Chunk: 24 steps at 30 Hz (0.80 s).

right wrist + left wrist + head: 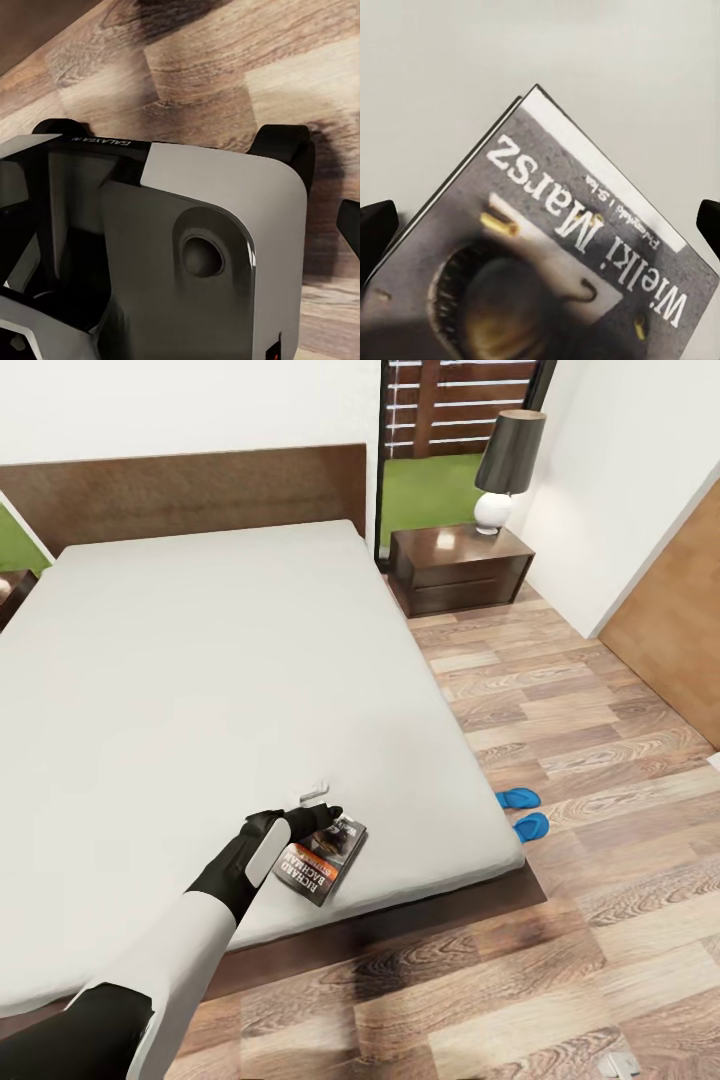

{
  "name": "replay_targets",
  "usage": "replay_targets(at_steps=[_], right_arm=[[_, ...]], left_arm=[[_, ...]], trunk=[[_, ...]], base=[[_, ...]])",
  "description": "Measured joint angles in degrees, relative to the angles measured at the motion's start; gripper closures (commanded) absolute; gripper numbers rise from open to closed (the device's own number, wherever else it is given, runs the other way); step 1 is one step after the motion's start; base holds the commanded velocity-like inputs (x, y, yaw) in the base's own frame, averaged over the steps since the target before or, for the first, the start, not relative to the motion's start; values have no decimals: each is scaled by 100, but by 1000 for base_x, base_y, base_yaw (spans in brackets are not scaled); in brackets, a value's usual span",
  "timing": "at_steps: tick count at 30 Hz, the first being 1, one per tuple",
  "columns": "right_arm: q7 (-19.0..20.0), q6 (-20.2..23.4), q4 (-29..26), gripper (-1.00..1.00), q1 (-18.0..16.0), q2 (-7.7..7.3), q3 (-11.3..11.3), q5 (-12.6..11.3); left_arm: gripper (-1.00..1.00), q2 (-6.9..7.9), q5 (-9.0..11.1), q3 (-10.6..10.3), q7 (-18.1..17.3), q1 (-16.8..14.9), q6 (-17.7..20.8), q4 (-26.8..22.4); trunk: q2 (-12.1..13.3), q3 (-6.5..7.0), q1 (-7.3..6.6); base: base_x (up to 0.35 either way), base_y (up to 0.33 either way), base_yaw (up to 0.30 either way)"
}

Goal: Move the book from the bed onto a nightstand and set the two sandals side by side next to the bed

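Note:
The book (325, 857) lies flat on the light-grey mattress of the bed (200, 660), near its foot-end corner on the right. My left gripper (320, 812) hovers right over the book's far edge, open. In the left wrist view the book (562, 247) sits close between the two dark fingertips (376, 229), which stand wide apart. The two sandals (518, 797) (530, 826) lie on the wood floor beside the bed's right side, close together. A nightstand (460, 565) stands at the bed's head on the right. A fingertip (349, 225) of my right gripper hangs over the floor, beside my own base.
A lamp (508, 465) with a dark shade occupies the back of the nightstand top. The corner of a second nightstand (10, 595) peeks in at the left edge. A wooden door (680, 630) is at right. Open floor runs between the bed and the door.

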Motion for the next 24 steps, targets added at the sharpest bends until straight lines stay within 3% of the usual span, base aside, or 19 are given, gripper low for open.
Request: replay_targets(at_steps=[9,24], right_arm=[[-7,0,0,-100,0,0,-1,0],[-9,0,0,-100,0,0,0,0]], left_arm=[[-100,0,0,8,1,0,0,8],[-100,0,0,9,2,0,0,10]], trunk=[[0,0,1],[0,0,0]], base=[[-110,0,0],[-5,0,0]])
